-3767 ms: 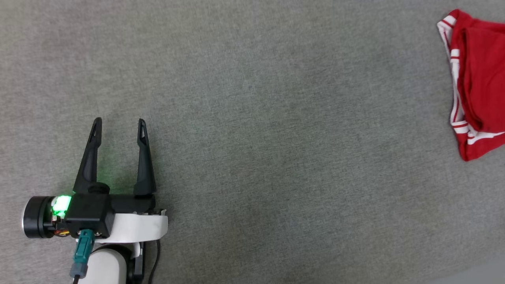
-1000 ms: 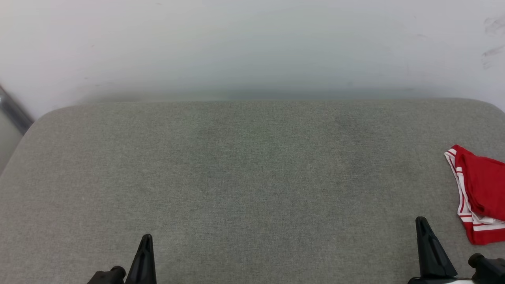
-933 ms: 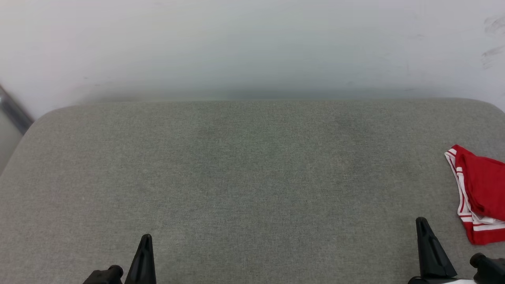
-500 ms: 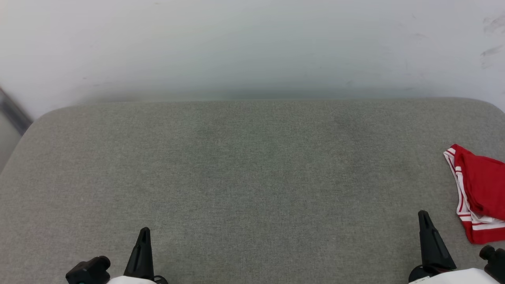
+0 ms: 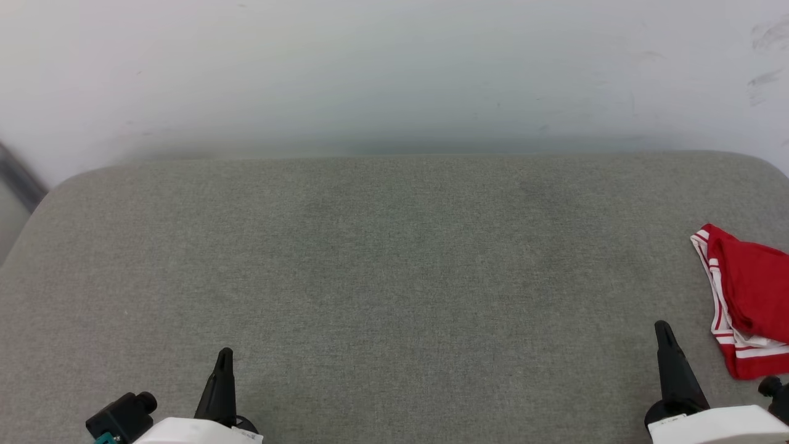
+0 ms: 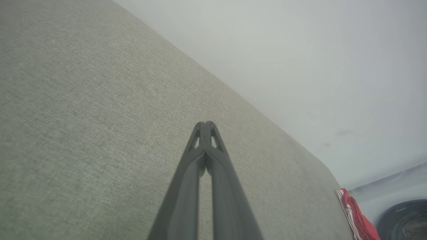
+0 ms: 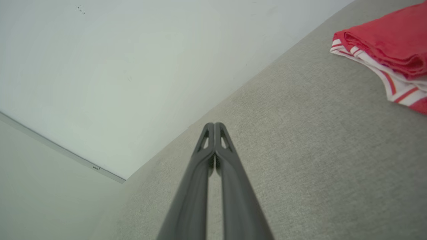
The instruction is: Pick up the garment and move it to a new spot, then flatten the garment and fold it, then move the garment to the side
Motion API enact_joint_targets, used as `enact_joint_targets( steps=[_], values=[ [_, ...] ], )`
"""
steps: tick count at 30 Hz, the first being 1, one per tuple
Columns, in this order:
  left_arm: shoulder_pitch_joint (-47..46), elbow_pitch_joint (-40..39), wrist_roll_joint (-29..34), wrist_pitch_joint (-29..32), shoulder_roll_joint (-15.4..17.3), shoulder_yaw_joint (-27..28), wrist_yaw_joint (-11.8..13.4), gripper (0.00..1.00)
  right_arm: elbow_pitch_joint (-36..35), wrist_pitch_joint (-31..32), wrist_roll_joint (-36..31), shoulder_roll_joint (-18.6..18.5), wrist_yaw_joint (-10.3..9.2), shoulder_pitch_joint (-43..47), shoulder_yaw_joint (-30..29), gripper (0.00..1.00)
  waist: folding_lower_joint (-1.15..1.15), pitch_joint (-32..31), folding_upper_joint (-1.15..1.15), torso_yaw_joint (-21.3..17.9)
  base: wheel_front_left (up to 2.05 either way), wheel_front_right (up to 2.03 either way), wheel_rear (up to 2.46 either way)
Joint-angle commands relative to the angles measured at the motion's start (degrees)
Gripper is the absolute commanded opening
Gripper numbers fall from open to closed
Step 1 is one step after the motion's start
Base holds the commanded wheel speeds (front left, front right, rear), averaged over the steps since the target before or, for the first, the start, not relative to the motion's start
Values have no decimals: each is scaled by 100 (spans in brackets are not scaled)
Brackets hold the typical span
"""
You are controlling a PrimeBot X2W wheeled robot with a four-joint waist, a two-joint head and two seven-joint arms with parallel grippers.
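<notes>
The garment [image 5: 749, 299], red with red-and-white striped trim, lies folded at the right edge of the grey fabric surface [image 5: 394, 277]; part of it runs off the head view. It also sits at the upper right of the right wrist view as the garment [image 7: 388, 46], and far off at the lower right of the left wrist view as the garment [image 6: 357, 216]. My left gripper [image 6: 206, 124] is shut on nothing, low at the lower left [image 5: 224, 354]. My right gripper [image 7: 214, 124] is shut and empty, at the lower right [image 5: 662, 327], just left of the garment.
A pale wall [image 5: 394, 74] rises behind the grey surface's far edge. A dark round object [image 6: 405, 220] shows past the surface's right end in the left wrist view. Open grey fabric stretches between the two grippers.
Since 3.8 s ago the head camera has tilted up and the left gripper has gone from open to shut. In the last second both grippers rose slightly in the head view.
</notes>
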Motion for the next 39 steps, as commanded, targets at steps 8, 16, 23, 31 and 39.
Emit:
enact_joint_targets(
  steps=[8,16,23,31,39],
  values=[
    [-283,54,-811,178,45,76,-116,0,48,174,782,-69,-1,-307,-30,0,0,4,0,-19,0,0,0],
    [-389,136,-1335,297,54,120,-174,0,123,293,1277,-76,-1,-398,-47,0,0,6,0,-34,0,0,0],
    [-484,209,-1821,408,59,161,-230,0,192,412,1737,-78,-1,-490,-67,0,0,9,0,-49,0,0,0],
    [-588,294,-2333,535,61,217,-289,0,274,535,2228,-77,-2,-579,-91,0,0,12,0,-66,0,0,0],
    [-682,369,-2812,653,58,274,-345,0,343,661,2678,-75,-2,-662,-118,0,0,15,0,-83,0,0,0]
  ],
)
